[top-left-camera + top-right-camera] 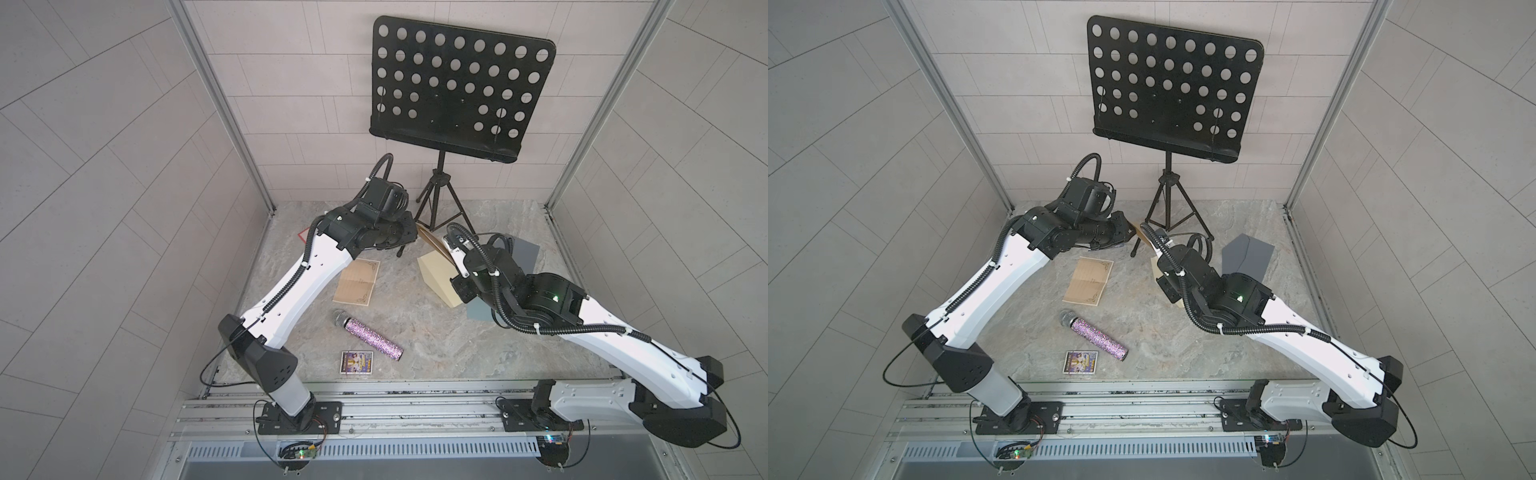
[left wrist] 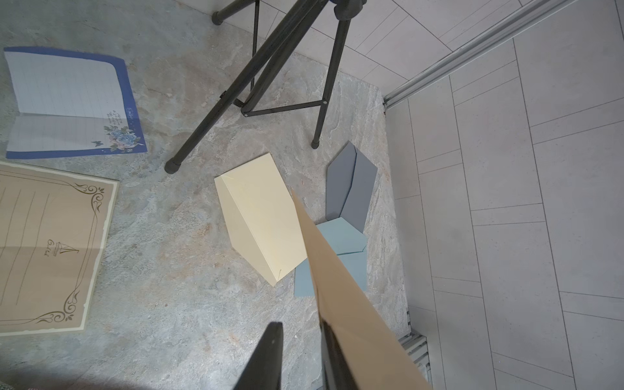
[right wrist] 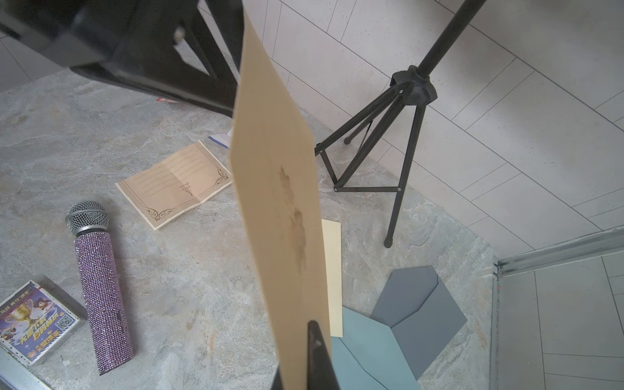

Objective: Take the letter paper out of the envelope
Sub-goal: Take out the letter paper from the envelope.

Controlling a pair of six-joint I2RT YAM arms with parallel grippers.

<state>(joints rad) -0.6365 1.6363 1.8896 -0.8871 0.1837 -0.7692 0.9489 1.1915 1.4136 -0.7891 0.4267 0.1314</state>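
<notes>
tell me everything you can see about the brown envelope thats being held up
The brown envelope looks like plain kraft paper. It is long and flat, narrows toward one end like an opened flap, and has a dark blotchy mark mid-face. It is held in the air above the table, touching nothing there. The right gripper is shut on one end. The other end reaches the left gripper, whose jaws stand apart; the paper runs along one finger's outer side.
</notes>
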